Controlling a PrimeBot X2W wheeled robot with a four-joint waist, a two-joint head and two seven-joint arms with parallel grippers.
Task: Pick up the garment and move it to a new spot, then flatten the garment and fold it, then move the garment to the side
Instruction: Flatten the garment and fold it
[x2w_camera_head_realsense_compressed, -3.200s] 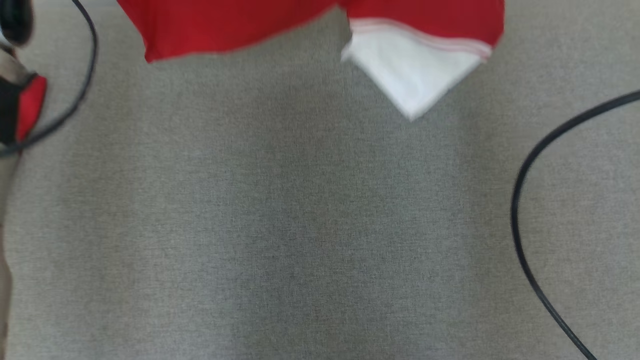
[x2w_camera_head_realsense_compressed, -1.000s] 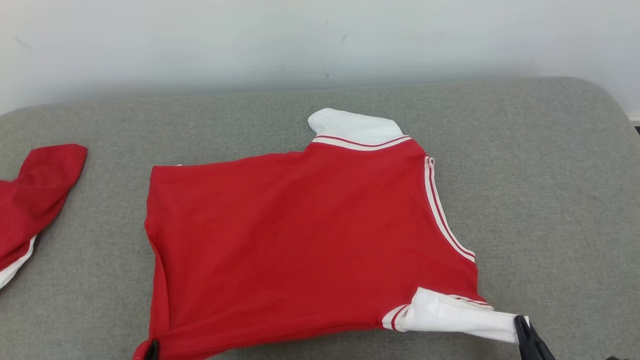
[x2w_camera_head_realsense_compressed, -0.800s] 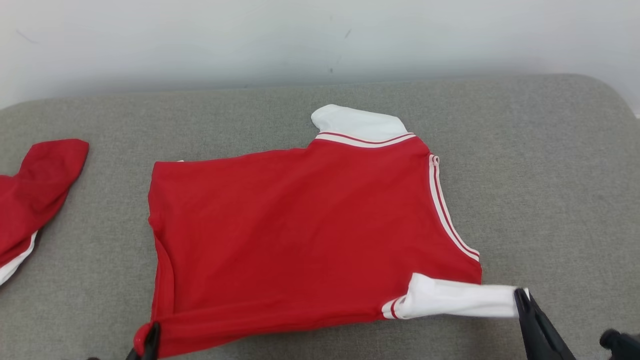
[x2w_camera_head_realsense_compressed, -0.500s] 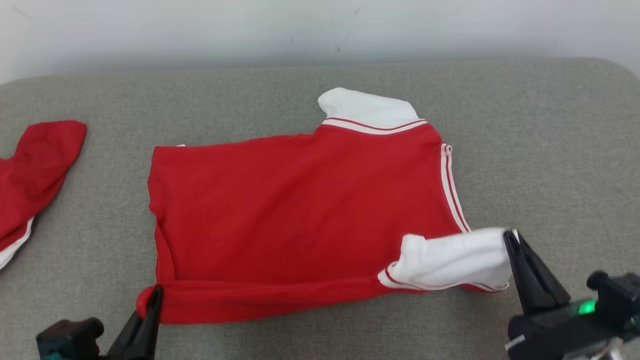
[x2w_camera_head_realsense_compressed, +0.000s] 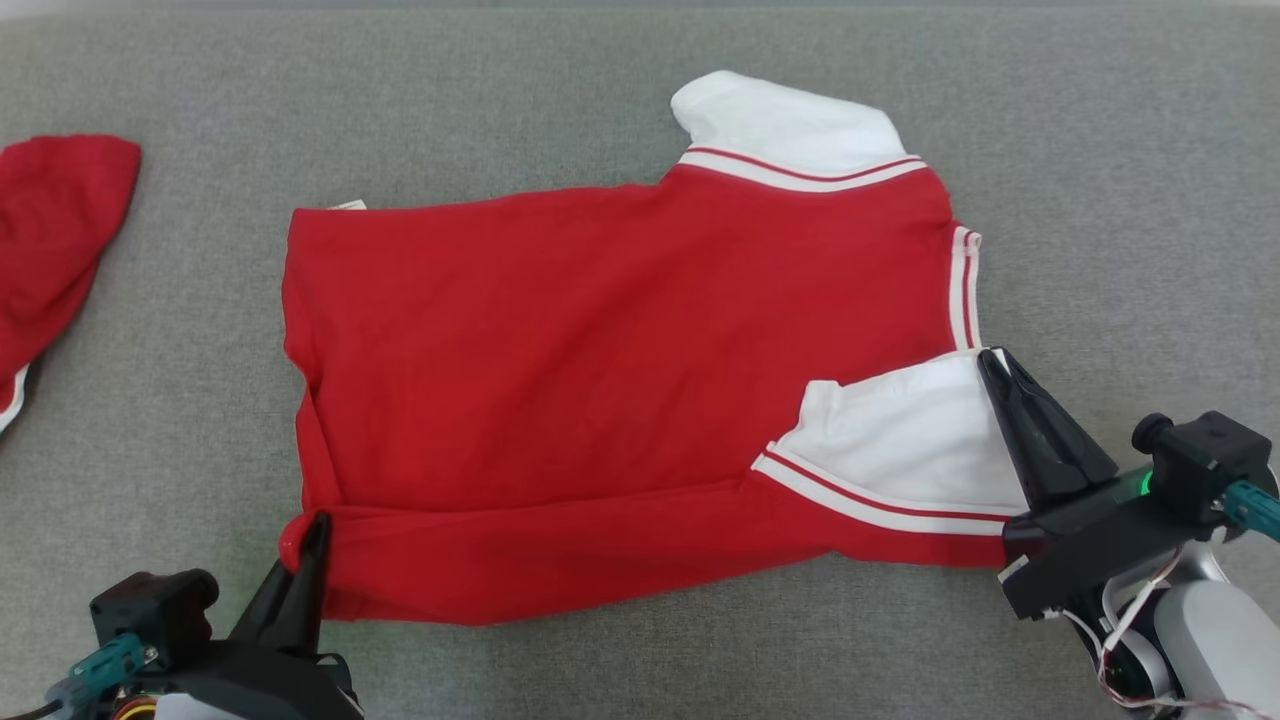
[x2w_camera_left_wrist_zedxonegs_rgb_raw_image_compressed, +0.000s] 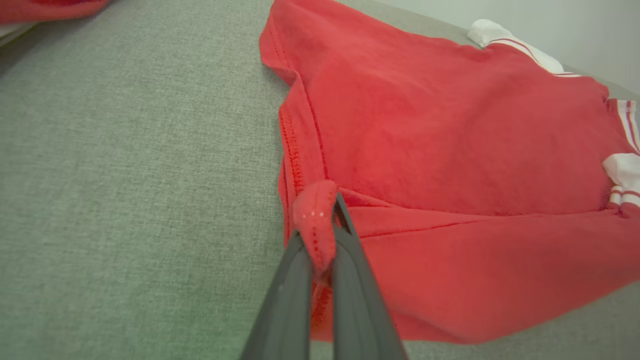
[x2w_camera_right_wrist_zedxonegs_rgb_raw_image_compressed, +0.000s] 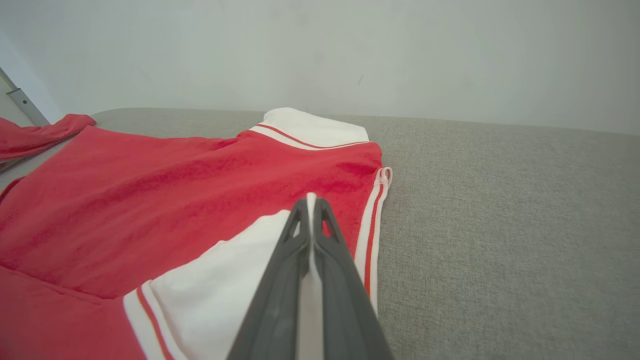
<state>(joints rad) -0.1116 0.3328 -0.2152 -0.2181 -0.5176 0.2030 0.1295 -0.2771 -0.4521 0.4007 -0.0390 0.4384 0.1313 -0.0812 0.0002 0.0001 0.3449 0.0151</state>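
Red garment lay on grey table; R wrist view added wall. L gripper clamped tight on hem, R gripper on white sleeve.

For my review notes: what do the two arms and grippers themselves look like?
The left gripper and right gripper have long tapering dark-grey fingers on black housings, each with a teal connector. The right one shows a green light, thin red and white wires and a pale grey forearm.
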